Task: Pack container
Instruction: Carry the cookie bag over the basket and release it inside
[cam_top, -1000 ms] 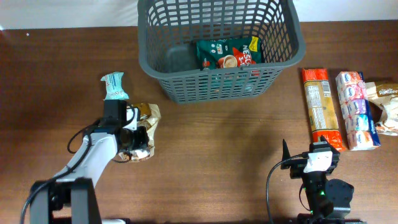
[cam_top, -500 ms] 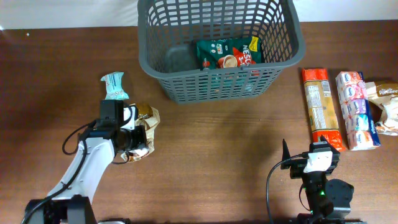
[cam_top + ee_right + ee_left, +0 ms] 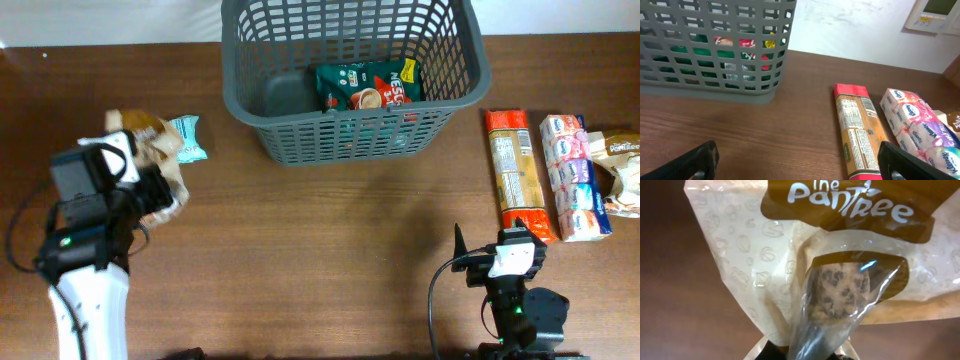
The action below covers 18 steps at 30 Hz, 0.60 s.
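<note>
The dark grey basket stands at the back middle of the table, with a green coffee packet inside; it also shows in the right wrist view. My left gripper is shut on a beige and brown cookie bag and holds it lifted at the far left; the bag fills the left wrist view. A small teal packet lies beside it. My right gripper is open and empty near the front right.
An orange biscuit pack, a pack of tissues and another beige cookie bag lie in a row at the right edge of the table.
My left gripper has lifted the cookie bag off the table and carried it up and to the left. The right arm has not moved.
</note>
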Each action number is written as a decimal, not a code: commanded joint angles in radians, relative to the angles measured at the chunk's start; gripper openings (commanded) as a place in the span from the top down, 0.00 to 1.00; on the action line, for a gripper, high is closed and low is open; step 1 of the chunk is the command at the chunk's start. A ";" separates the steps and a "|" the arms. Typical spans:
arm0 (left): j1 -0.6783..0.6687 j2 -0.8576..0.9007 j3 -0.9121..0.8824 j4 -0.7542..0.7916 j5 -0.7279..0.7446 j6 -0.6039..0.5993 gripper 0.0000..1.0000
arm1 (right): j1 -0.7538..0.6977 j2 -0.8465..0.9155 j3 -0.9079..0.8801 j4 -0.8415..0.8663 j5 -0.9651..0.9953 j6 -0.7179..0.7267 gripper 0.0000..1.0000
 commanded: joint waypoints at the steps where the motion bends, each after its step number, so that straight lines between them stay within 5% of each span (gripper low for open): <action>1: 0.004 -0.043 0.131 0.003 0.048 -0.005 0.98 | 0.007 -0.005 -0.006 -0.002 -0.005 0.011 0.01; 10: -0.061 -0.037 0.309 0.237 0.369 0.066 0.98 | 0.007 -0.005 -0.006 -0.002 -0.005 0.011 0.01; 18: -0.230 0.095 0.329 0.400 0.435 0.113 0.98 | 0.007 -0.005 -0.006 -0.002 -0.005 0.011 0.01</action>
